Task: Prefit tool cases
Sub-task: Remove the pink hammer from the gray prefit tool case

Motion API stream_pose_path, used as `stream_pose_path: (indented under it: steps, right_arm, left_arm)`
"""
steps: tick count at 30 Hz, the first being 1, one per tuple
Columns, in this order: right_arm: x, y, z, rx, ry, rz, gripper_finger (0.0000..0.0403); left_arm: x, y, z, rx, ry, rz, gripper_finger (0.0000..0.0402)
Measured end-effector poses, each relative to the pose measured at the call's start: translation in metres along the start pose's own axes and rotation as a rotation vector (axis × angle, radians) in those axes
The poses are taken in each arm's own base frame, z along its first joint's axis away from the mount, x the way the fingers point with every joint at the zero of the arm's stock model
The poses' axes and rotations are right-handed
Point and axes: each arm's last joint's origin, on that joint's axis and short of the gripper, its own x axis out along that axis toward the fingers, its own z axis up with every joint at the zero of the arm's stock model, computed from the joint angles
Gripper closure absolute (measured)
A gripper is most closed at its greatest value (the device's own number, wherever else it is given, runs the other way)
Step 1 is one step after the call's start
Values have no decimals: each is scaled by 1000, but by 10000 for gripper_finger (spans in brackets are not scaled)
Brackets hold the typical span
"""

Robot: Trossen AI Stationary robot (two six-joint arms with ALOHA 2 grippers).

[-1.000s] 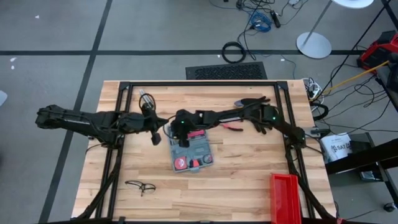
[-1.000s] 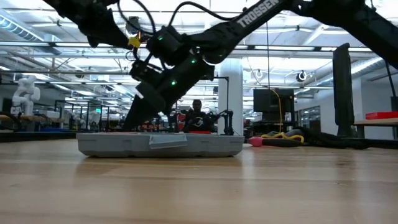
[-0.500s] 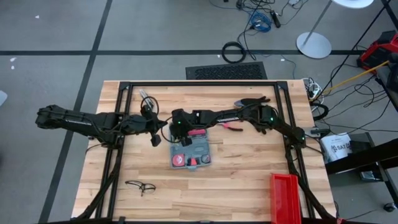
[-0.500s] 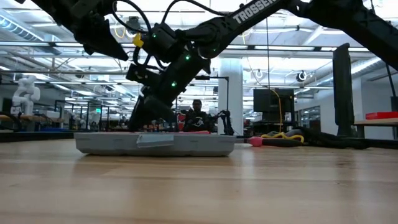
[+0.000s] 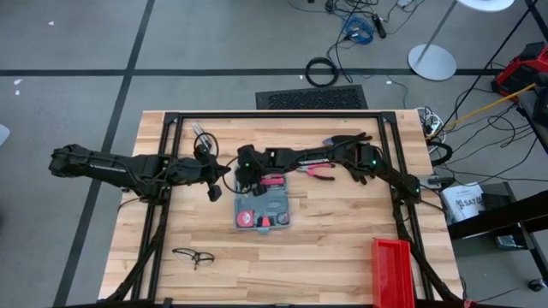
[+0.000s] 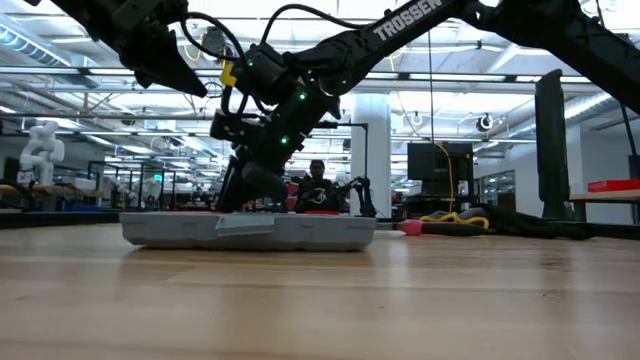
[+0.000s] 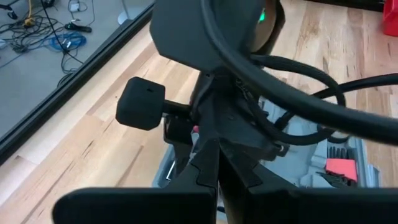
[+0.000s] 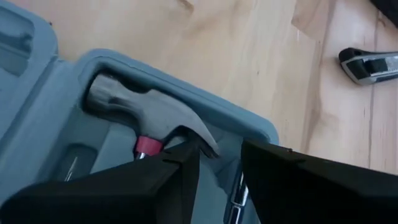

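Right gripper [image 8: 214, 165] slid toward case [image 5: 263, 210] top edge, fingers narrowed around hammer's claw tip; seating underway. Left gripper [image 5: 216, 183] pressed together, frame centre-left.

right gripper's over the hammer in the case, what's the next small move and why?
Probably ease the right gripper down to press the hammer into its recess in the tool case: its fingers straddle the tip of the hammer's claw. The left gripper waits shut beside the case.

Two dark, black-jointed arms, looped black cables, green indicator lights, yellow tag near one wrist, white TROSSEN lettering.
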Motion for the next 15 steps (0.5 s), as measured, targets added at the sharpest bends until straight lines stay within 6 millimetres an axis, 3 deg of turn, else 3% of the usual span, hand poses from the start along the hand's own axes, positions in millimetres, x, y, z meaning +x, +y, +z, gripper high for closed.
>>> stream_pose_path:
  steps: [7,13,15]
  right_arm:
    - [12,0,-9,10,9,26,311]
    - [14,3,-13,0,13,74,389]
    - [15,3,-13,0,5,94,395]
  left_arm:
    - [0,0,0,-1,-3,-1,393]
    - [0,0,0,-1,-4,-1,393]
    - [0,0,0,-1,-4,-1,393]
